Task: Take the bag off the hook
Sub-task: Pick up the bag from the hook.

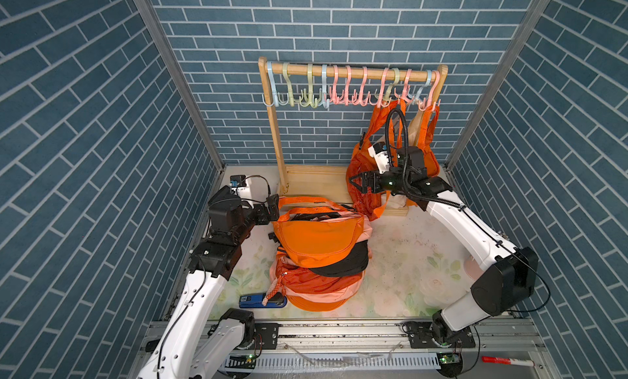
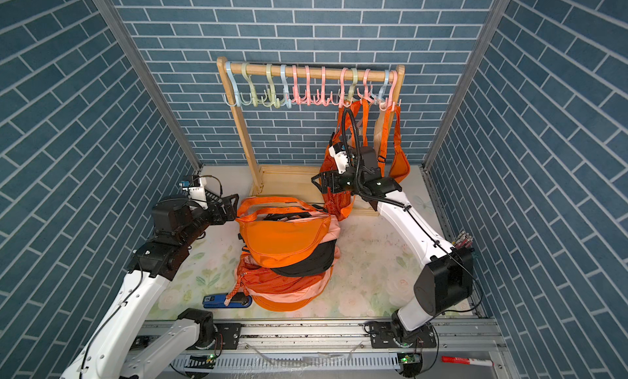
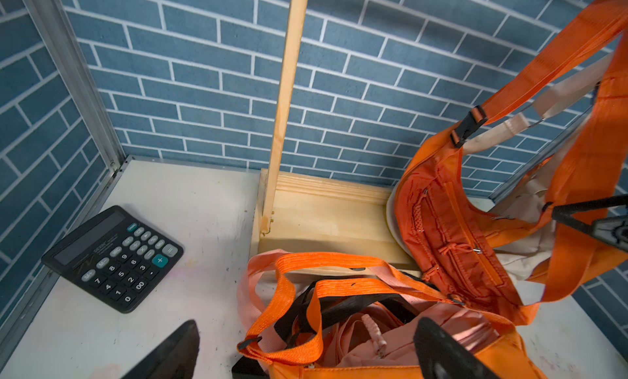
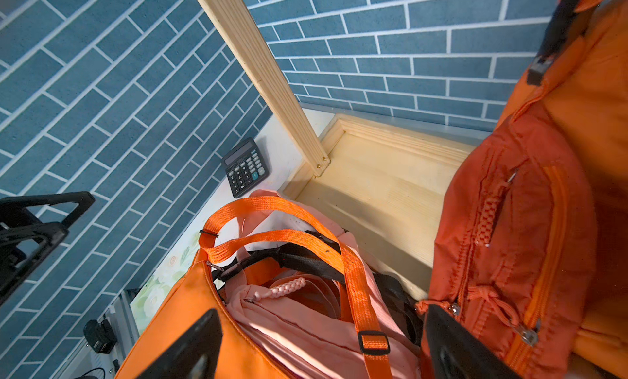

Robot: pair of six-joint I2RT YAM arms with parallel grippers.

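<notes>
A dark orange bag (image 1: pixel 362 163) (image 3: pixel 452 231) (image 4: pixel 523 231) hangs by its strap from a pink hook (image 1: pixel 384 97) near the right end of the wooden rack (image 1: pixel 353 74). A beige bag and another orange bag (image 1: pixel 431 146) hang beside it. My right gripper (image 1: pixel 355 183) (image 4: pixel 323 346) is open at the dark orange bag's lower part, one finger close beside its zipper pocket, nothing between the fingers. My left gripper (image 1: pixel 273 209) (image 3: pixel 306 353) is open over the back edge of a pile of bags (image 1: pixel 319 238), holding nothing.
The pile lies mid-table with loose orange straps (image 3: pixel 289 292) on top. A blue stapler (image 1: pixel 261 301) sits at its front left. A black calculator (image 3: pixel 114 258) lies in the back left corner. The rack's post (image 1: pixel 275 136) and base (image 1: pixel 316 180) stand behind. Several empty hooks (image 1: pixel 306 95) hang left.
</notes>
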